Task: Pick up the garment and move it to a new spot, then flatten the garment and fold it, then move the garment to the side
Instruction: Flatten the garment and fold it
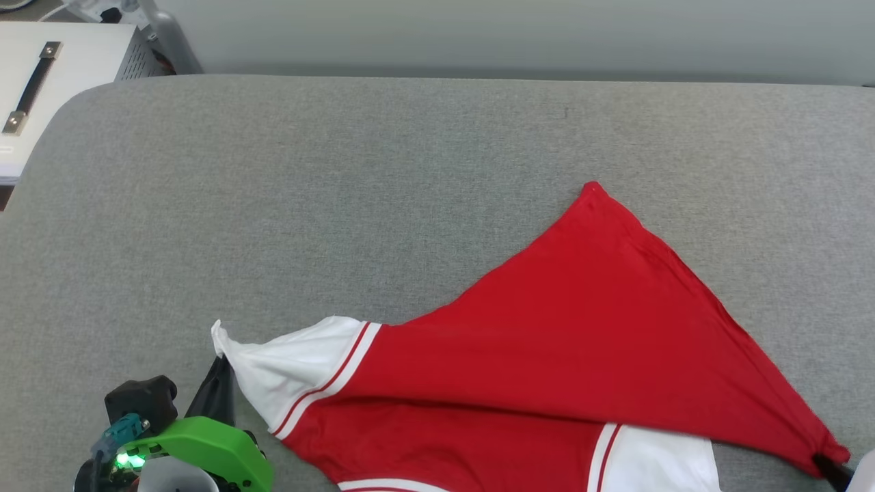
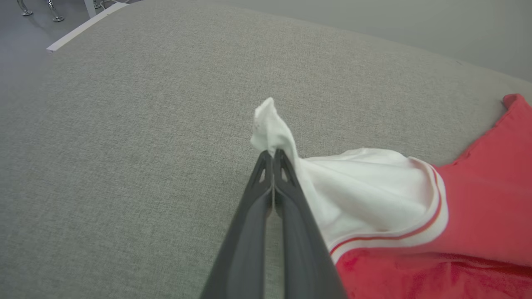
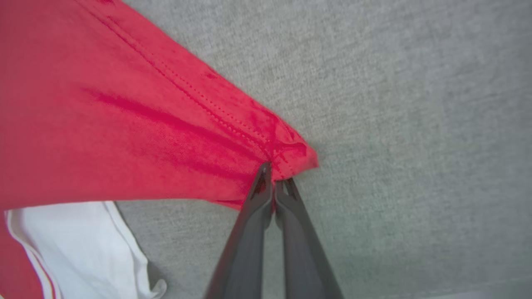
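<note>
Red jersey cloth of the garment (image 1: 581, 335) lies half-spread and doubled over on your grey padded table (image 1: 342, 191). Your left gripper (image 2: 273, 157) pinches a white sleeve tip (image 2: 270, 120), your right gripper (image 3: 274, 176) a red hem corner (image 3: 297, 155). Flattening looks under way; folding and moving aside remain.

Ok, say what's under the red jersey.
Grey fabric surface surrounds the red white-sleeved jersey; one white sleeve pokes from beneath its red flap. Anything else underneath is hidden.
</note>
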`<state>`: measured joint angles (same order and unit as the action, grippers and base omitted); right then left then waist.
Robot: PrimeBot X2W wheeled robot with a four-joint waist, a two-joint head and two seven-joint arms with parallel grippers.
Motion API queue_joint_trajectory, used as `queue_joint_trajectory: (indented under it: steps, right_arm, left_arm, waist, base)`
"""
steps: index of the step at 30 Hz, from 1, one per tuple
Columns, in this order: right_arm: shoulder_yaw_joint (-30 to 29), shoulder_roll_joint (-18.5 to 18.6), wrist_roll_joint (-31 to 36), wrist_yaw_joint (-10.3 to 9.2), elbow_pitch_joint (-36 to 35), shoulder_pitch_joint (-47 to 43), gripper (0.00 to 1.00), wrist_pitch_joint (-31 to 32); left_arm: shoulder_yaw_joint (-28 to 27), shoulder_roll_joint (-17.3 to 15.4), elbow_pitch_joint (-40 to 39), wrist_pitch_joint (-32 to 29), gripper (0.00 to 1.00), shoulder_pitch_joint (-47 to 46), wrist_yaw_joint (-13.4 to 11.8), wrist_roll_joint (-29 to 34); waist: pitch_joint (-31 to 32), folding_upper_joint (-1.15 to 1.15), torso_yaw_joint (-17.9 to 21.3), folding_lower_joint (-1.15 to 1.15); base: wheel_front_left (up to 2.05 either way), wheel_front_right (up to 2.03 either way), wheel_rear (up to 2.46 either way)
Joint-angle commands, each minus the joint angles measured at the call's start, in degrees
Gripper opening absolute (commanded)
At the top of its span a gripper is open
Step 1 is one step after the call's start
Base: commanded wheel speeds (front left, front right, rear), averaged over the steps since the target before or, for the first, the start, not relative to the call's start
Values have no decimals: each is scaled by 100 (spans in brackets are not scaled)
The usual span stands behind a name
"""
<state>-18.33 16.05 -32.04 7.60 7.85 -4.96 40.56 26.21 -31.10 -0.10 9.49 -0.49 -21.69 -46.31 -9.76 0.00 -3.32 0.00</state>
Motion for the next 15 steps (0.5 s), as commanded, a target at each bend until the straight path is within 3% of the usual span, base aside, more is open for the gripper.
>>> queue_joint_trajectory:
  steps: [1,6,9,10,11,15]
  right_arm:
    - [-55,-231,135,-11,-63,-354,0,142]
    - [-230,-919,236,-11,-410,-839,0,380]
    - [-216,-1068,219,-11,-417,-924,0,399]
    - [-196,-1097,200,-11,-407,-923,56,375]
    - [-171,-1102,217,-11,-426,-911,100,306]
    - [-77,-1014,318,-11,-499,-705,100,-234]
  left_arm:
    - [-22,-60,4,-5,0,88,-36,-53]
    - [-24,-60,39,-15,0,83,-24,-84]
    - [-9,-44,65,-18,0,59,-11,-90]
    - [-6,-39,72,-16,0,45,-7,-90]
    - [-1,-36,78,-16,0,35,-3,-89]
    - [6,-29,88,-7,0,-8,6,-83]
  waist:
    - [97,0,136,0]
    - [91,0,216,0]
    - [85,0,238,0]
    - [77,0,246,0]
    - [71,0,250,0]
    - [30,0,273,0]
  base:
    - [0,0,0]
    - [0,0,0]
    - [0,0,0]
    - [0,0,0]
    - [0,0,0]
    - [0,0,0]
